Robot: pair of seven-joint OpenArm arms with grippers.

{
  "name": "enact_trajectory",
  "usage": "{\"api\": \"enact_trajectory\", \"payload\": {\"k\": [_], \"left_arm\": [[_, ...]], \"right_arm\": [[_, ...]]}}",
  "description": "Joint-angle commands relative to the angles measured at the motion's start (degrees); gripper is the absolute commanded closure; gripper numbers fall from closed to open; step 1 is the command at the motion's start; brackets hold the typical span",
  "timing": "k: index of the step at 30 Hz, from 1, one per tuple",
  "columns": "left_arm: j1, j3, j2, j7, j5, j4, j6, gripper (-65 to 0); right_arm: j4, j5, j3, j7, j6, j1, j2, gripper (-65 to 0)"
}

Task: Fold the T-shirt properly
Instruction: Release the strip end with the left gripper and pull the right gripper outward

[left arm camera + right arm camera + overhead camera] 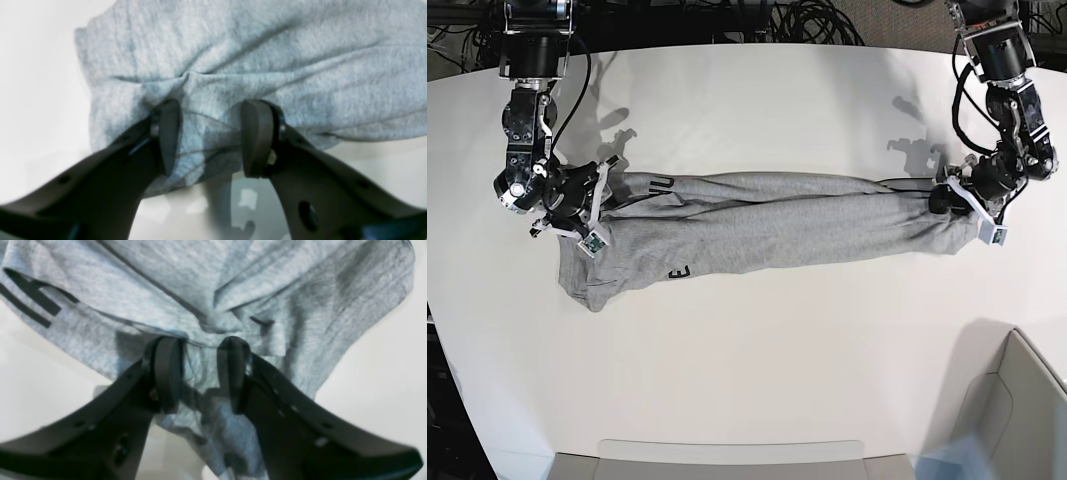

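Note:
The light grey T-shirt (767, 225) lies as a long, bunched band across the white table (757, 100). Black lettering (680, 272) shows near its left end. My left gripper (943, 200) is at the shirt's right end. In the left wrist view its jaws stand apart, and wrinkled cloth (267, 60) lies in the left gripper (211, 136) between the pads. My right gripper (592, 215) is at the shirt's left end. The right gripper (200, 373) also stands open over gathered fabric (233, 280), with black lettering (33, 296) at the upper left.
A grey open box (1027, 400) stands at the table's front right corner. A flat pale tray (727, 455) sits at the front edge. Dark cables (807, 20) run behind the table's far edge.

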Motion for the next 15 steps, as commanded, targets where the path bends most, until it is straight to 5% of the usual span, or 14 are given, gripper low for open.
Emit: {"api": "enact_trajectory", "payload": {"k": [1,9,15], "left_arm": [[1.47,-0.14,-0.82,4.02,2.94,-0.08,0.83,-29.8],[7.62,-0.23,-0.82,4.02,2.94,0.53,0.39,-29.8],[16.94,-4.01,-0.38,4.10,2.85,13.54,0.39,-27.0]], "right_arm": [[-0.03,-3.18,0.50,-1.92,0.82,1.05,1.19,-23.1],[-1.08,-3.18,7.80,-5.88,0.82,0.78,3.83,-23.1],[-0.64,-3.09,7.80,-6.14,0.82,-1.24,5.24,-23.1]]}}
